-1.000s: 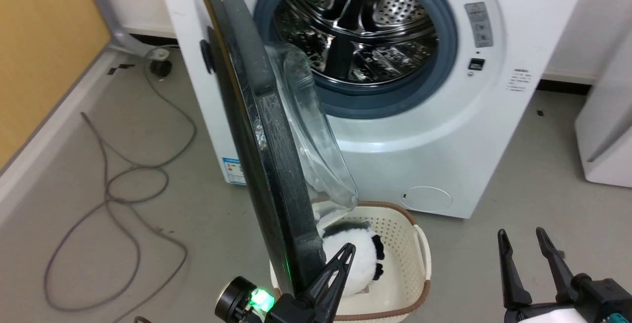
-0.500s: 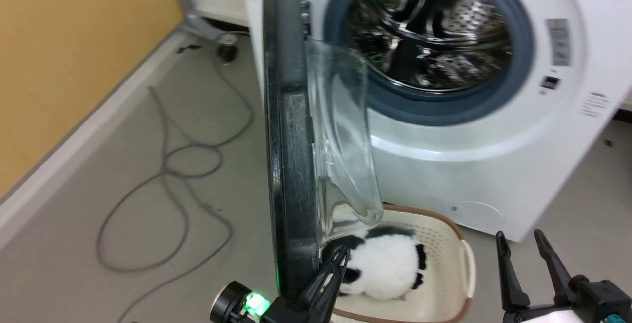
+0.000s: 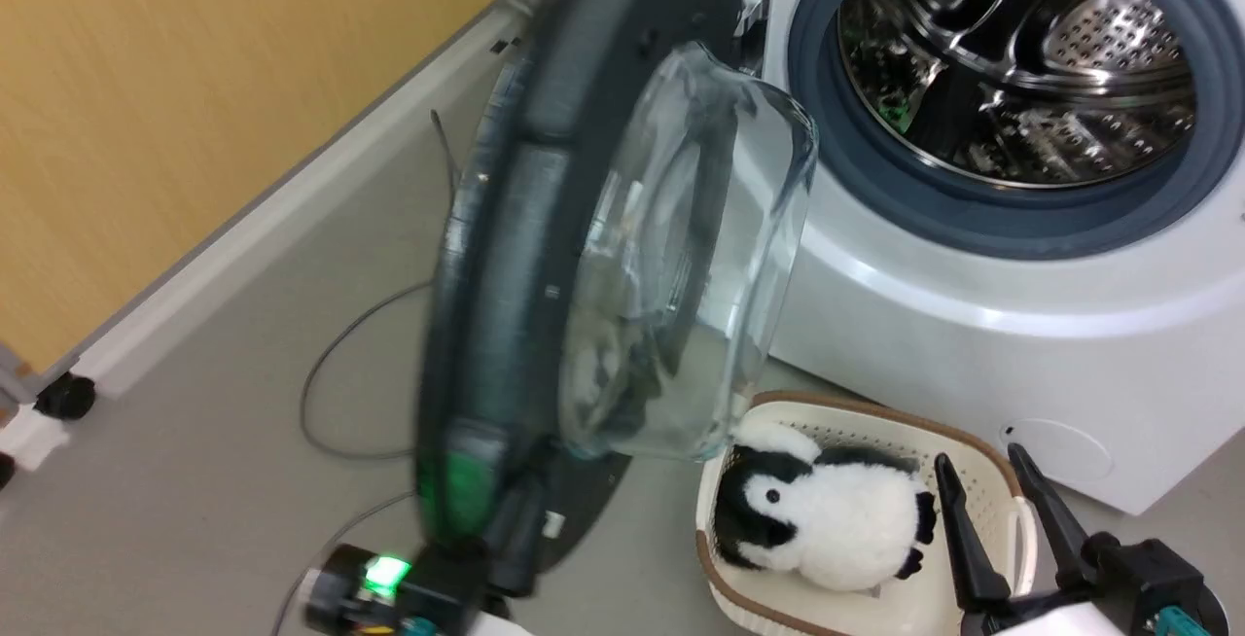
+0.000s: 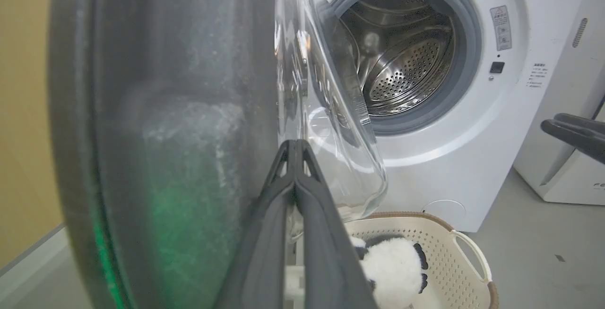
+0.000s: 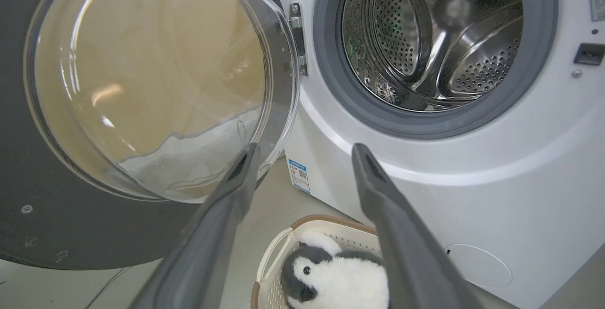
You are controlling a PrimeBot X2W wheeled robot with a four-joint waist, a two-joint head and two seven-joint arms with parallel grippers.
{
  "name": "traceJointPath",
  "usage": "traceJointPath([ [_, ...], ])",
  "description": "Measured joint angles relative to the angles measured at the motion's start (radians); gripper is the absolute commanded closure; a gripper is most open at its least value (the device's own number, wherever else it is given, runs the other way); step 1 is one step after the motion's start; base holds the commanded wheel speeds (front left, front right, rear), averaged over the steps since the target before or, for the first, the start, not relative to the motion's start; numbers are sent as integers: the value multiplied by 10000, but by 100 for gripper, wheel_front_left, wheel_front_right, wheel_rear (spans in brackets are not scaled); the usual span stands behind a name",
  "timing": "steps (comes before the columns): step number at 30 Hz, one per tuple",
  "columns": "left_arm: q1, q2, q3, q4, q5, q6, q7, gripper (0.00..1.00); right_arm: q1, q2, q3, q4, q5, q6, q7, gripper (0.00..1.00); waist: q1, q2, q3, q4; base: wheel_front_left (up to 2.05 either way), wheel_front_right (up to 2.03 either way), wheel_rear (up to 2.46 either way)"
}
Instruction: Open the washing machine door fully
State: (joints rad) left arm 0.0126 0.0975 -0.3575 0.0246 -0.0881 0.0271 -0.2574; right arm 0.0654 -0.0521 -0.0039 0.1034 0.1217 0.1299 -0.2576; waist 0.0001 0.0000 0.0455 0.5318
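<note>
Left claw [image 4: 294,146], fingers together, beside the open washing machine door [image 3: 515,218]

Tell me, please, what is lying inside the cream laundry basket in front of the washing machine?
A black-and-white plush penguin lies in the laundry basket. The toy covers the basket floor beneath it, so anything underneath cannot be seen.

Head view: washing machine door [image 3: 506,257] and left gripper [image 3: 511,534] motion-blurred; basket [image 3: 856,417] cut off by the bottom edge.
</note>
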Motion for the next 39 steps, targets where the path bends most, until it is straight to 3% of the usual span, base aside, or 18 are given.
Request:
traceJointPath([
  [11, -994, 130, 2502, 807, -598, 391, 0, 100, -353, 0, -94, 96, -435, 0, 0, 0, 0, 0, 686, 127, 0, 0, 0],
  [22, -2499, -52, 4539, 1954, -926, 416, 0, 100, -435, 0, -399, -173, -905, 0, 0, 0, 0, 0, 1480, 90, 0, 0, 0],
  [28, -3555, 109, 5925, 2817, -897, 238, 0, 100, -814, 4, -472, -249, -1149, 0, 0, 0, 1, 0, 2173, -217, 0, 0, 0],
  [39, -4973, 750, 7252, 4107, -706, -52, 0, 100, -1223, -111, -681, -416, -1231, 0, 0, 0, 0, 0, 2964, -755, 0, 0, 0],
])
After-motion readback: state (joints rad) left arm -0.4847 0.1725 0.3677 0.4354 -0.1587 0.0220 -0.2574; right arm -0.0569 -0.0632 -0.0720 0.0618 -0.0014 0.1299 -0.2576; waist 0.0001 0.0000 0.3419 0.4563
